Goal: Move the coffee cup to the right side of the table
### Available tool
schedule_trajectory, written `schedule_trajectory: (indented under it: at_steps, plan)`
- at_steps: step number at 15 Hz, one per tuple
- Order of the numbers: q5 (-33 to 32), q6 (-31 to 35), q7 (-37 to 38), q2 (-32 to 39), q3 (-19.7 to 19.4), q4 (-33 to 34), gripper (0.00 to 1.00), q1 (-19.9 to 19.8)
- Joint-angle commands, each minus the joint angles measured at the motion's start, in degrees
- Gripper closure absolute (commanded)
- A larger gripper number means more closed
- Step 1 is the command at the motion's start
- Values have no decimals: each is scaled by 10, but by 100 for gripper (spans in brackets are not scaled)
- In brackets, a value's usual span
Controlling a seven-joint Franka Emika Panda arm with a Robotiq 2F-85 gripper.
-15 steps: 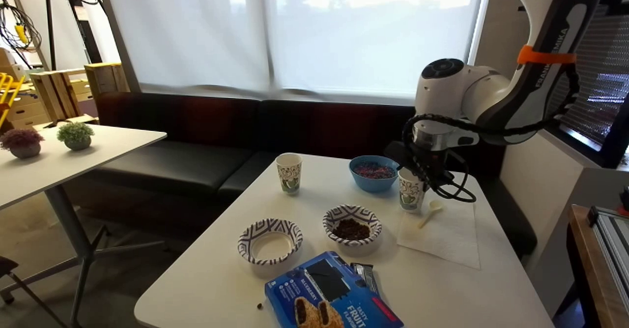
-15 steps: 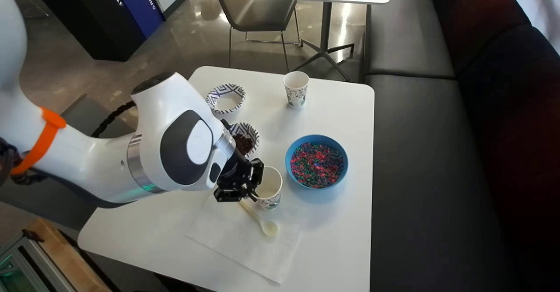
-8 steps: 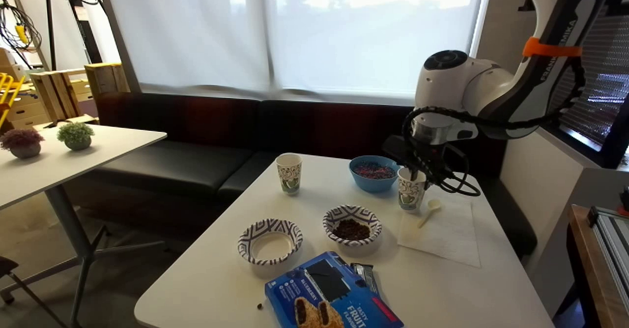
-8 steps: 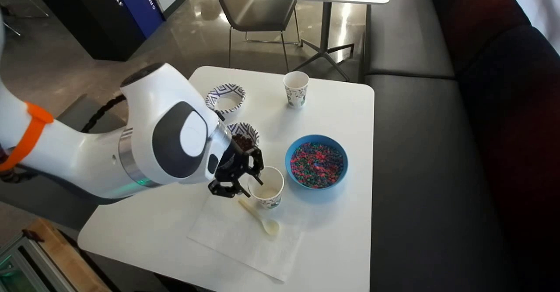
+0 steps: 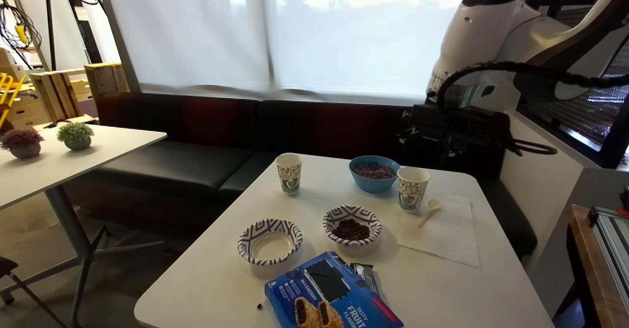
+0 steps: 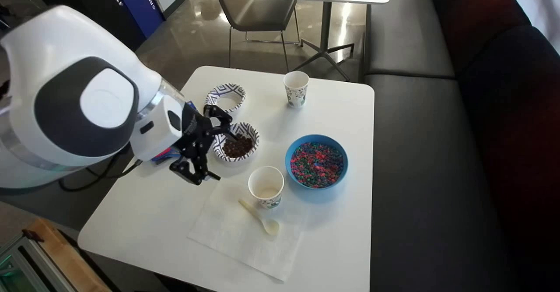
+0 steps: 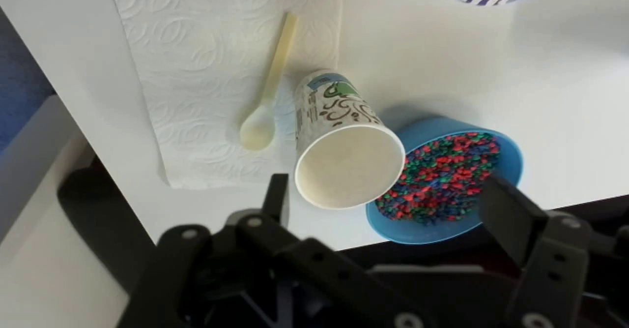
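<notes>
So the coffee cup (image 5: 411, 190) is standing upright on the table (image 5: 432, 298), right of center in an exterior view, just beside the blue bowl (image 5: 373, 185) of colorful bits (image 6: 317, 165) and right at the edge of the paper towel (image 5: 442, 242). The gripper (image 6: 226, 158) hangs up higher, left of middle in an exterior view, and its fingers (image 7: 276, 195) are spread wide, with the cup loose and clear of them. In the wrist view the cup's open rim sits about mid-frame, and the spoon (image 7: 273, 79) lies on the towel to its upper left. There's a lookalike cup (image 6: 296, 90) too, upright near the top middle of an exterior view, well apart from the coffee cup. Down at bottom center of an exterior view you've got a blue snack box (image 5: 334, 293), and above it a patterned bowl (image 5: 352, 211) holding brown bits (image 5: 351, 229).
</notes>
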Motion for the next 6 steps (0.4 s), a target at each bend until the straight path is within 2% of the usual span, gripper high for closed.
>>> schedule_trajectory:
  at_steps: [1, 3, 6]
  plan:
    - [7, 5, -40, -18, 12, -7, 0, -12]
    - [18, 11, -86, -40, 24, -16, 0, -27]
    - [18, 11, -99, -45, 26, -19, 0, -30]
